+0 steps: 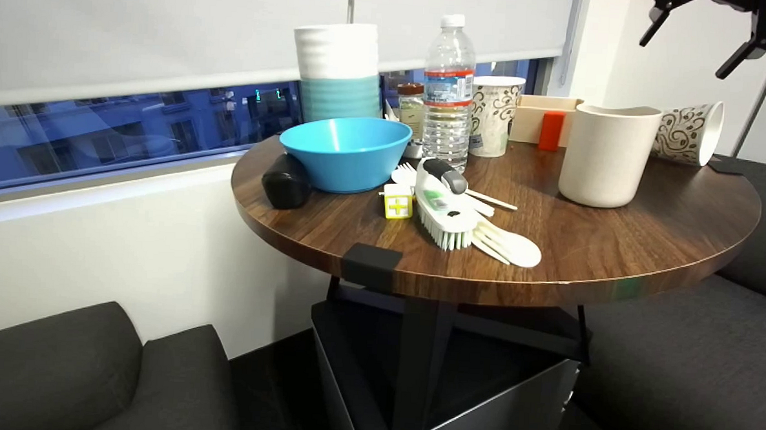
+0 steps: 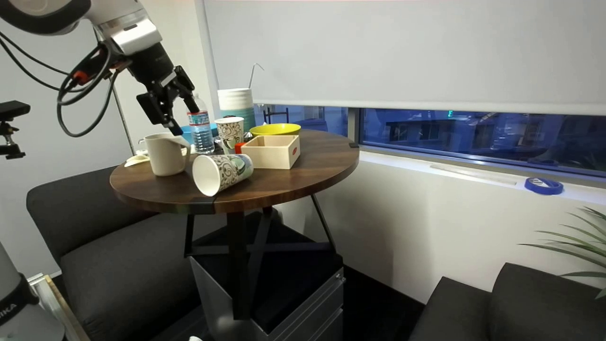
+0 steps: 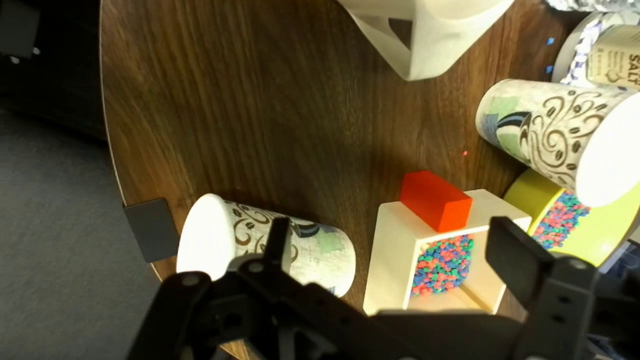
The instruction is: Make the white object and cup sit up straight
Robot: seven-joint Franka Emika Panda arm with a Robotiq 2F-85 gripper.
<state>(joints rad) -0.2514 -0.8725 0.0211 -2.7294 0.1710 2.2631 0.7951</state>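
Observation:
The white object, a wide off-white cylindrical container [image 1: 608, 160], stands upright on the round wooden table. It also shows in an exterior view [image 2: 163, 156] and, partly cut off, at the top of the wrist view [image 3: 435, 45]. The cup, a patterned paper cup [image 2: 229, 171], lies on its side near the table edge beside it. It lies at lower left in the wrist view [image 3: 315, 250], partly behind a finger, and behind the container in an exterior view [image 1: 684, 132]. My gripper [image 3: 387, 230] is open and empty. It hangs above the table in both exterior views [image 1: 687, 57] [image 2: 186, 121].
A second paper cup [image 3: 555, 130] stands upright near a water bottle [image 1: 449, 95]. A wooden box [image 2: 272, 154] holds coloured bits, with a red block [image 3: 435, 200] against it. A yellow bowl [image 2: 274, 129], blue bowl [image 1: 347, 155], brush [image 1: 445, 205] and plastic cutlery [image 1: 514, 246] are around.

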